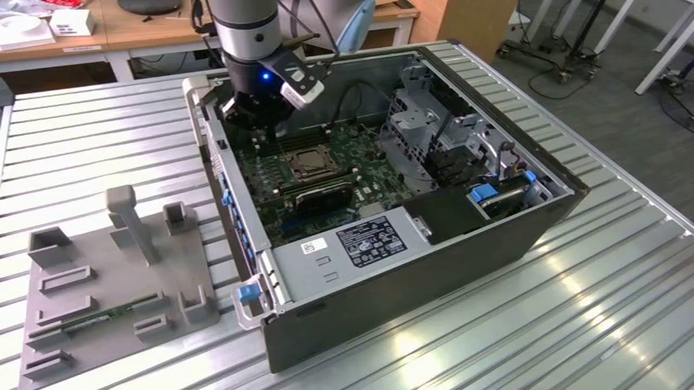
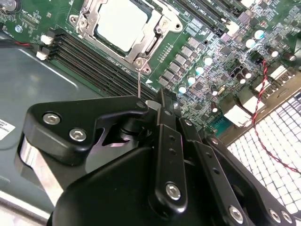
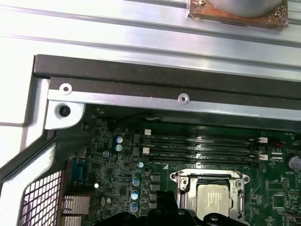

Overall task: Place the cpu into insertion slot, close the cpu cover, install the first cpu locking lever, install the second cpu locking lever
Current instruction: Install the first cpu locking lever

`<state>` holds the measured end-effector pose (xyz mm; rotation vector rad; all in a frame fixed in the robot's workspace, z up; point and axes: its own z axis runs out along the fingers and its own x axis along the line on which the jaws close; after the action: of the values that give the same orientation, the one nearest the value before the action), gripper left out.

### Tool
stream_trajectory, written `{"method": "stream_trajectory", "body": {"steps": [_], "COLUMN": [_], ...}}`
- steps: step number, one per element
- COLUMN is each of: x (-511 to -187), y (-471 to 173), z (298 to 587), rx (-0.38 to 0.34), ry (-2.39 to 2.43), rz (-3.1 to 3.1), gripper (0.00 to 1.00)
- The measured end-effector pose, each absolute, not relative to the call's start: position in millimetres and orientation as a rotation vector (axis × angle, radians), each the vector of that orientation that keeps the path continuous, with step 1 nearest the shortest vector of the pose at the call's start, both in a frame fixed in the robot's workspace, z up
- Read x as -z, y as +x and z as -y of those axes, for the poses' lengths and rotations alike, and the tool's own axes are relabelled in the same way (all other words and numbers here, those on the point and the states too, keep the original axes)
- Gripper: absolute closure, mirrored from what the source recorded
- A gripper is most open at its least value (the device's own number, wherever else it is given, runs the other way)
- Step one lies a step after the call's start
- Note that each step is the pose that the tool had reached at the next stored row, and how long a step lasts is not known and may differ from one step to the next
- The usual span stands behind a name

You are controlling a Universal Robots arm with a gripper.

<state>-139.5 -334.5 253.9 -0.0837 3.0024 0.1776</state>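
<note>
The cpu (image 2: 123,22) lies flat in the insertion slot (image 1: 307,162), its pale top showing through the cut-out of the cpu cover (image 2: 157,35), which is lowered over it. In the first wrist view the cpu (image 3: 215,197) sits inside the cover frame (image 3: 188,187). A thin wire locking lever (image 2: 139,77) stands up from the socket's corner, and its upper end runs behind my gripper (image 2: 160,96). The fingers look shut; whether they pinch the lever is hidden. In the exterior view my gripper (image 1: 252,122) hangs inside the case just behind the socket.
Long black memory slots (image 3: 202,147) run beside the socket. The case wall (image 3: 164,80) stands close behind them. A drive cage (image 1: 434,130), a black heatsink (image 1: 323,195) and a power supply (image 1: 358,244) crowd the case. A grey fixture (image 1: 119,276) sits on the table at the exterior view's left.
</note>
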Motion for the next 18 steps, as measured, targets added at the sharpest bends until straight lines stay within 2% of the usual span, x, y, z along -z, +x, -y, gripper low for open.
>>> {"method": "stream_trajectory", "body": {"steps": [7,18], "x": [-253.9,-253.7], "y": [-139.5,-135.2], "z": [334.5,334.7], "rx": [-0.286,-0.301], "ry": [-0.077,-0.076], "rz": [-2.99,-2.988], "gripper": [0.89,0.89]}}
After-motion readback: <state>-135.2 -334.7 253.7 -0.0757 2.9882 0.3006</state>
